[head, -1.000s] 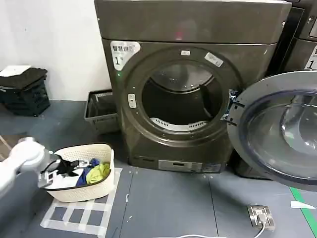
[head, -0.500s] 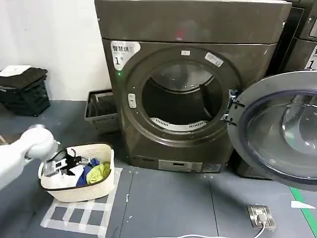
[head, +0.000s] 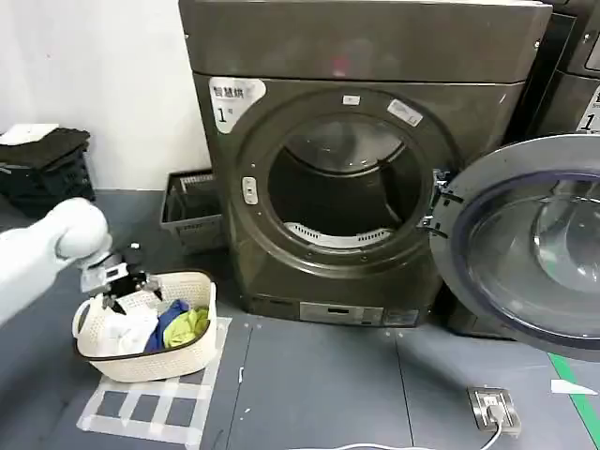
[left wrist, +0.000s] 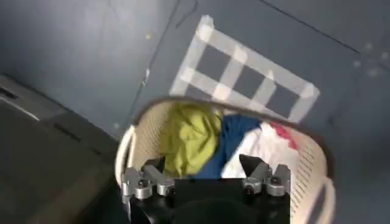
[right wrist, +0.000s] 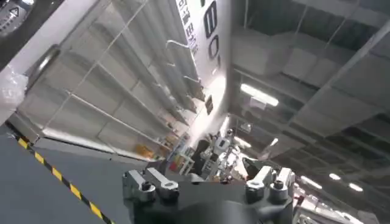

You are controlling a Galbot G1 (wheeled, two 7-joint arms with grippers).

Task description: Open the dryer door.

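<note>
The dryer [head: 356,47], dark grey-brown with a white "1" sticker, stands in the middle of the head view with its round drum opening [head: 342,187] uncovered. The dryer door [head: 534,244] is swung wide out to the right on its hinge, its grey inner side and glass facing me. My left gripper [head: 122,281] hangs low on the left, over the far rim of a cream laundry basket [head: 145,361]. In the left wrist view it [left wrist: 204,167] is open and holds nothing, with clothes below it. My right gripper [right wrist: 204,176] is open and points up at a ceiling.
The basket [left wrist: 143,131] holds yellow-green, blue and white clothes and sits on a white tape grid [head: 141,412]. A grey crate [head: 187,211] stands left of the dryer and black crates [head: 47,173] farther left. A second machine [head: 577,84] is behind the door; a floor socket [head: 494,410] lies front right.
My left arm has lifted and moved away from me, taking the gripper from inside the basket up to its far rim. The dryer door has not moved.
</note>
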